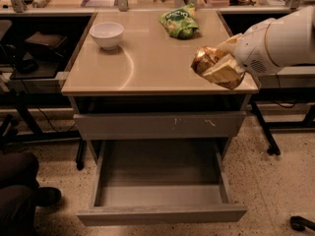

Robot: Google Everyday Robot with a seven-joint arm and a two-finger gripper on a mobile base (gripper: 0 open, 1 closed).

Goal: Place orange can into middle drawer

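The orange can (205, 59), shiny gold-orange and wrinkled, is held in my gripper (220, 69), whose pale fingers (222, 73) are shut around it. The white arm reaches in from the right. The can hangs just above the right front part of the tan table top (147, 63). The middle drawer (160, 214) is pulled open below, a wide grey box with a plain front panel and nothing inside. It lies lower than the can and to its left.
A white bowl (107, 34) and a green snack bag (179, 22) sit on the table top. A shut grey drawer front with pale scratches (160, 125) is above the open drawer. A dark shoe and leg (22, 195) are at the bottom left.
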